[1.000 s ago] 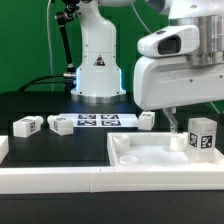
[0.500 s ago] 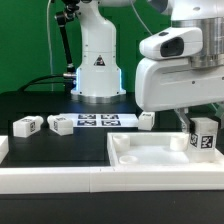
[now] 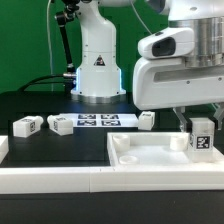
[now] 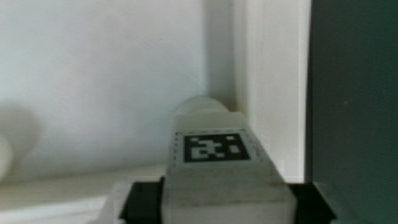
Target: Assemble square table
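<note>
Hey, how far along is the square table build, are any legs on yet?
Early on. Done: the tabletop lies flat, ready for legs; none looks fitted yet. In hand: the gripper is shut on the held leg, upright at the tabletop's corner on the exterior view's right; whether it is seated is unclear. Left: three loose legs lie unfitted behind the tabletop.

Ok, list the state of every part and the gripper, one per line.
gripper: shut on the held leg
held leg: upright over the tabletop's corner, exterior view's right
tabletop: flat, rim up, no leg fixed in view
first loose leg: lying free, farthest to the exterior view's left
second loose leg: lying free beside it
third loose leg: lying free past the marker board
</note>
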Tool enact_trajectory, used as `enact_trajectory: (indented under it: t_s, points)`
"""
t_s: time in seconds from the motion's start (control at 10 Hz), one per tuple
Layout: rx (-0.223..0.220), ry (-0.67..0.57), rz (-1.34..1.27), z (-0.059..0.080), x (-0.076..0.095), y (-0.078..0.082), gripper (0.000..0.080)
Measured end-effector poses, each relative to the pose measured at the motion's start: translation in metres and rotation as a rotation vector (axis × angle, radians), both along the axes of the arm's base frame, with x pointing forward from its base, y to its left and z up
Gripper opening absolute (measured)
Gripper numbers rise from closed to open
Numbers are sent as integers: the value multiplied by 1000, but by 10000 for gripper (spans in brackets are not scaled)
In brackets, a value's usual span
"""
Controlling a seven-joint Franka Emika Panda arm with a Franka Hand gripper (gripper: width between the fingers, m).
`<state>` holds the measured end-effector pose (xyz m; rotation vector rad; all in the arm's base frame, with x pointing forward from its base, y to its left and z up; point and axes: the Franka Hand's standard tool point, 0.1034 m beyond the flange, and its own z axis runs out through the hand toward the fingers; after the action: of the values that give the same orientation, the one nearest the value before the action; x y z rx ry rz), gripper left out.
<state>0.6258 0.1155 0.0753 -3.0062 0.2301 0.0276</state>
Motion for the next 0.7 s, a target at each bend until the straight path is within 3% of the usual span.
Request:
enact_trajectory:
  t_s: [0.2, 0.7]
  points:
    - [1, 4, -197, 0, -2, 2, 295]
    - [65, 62, -701, 0, -4, 3, 295]
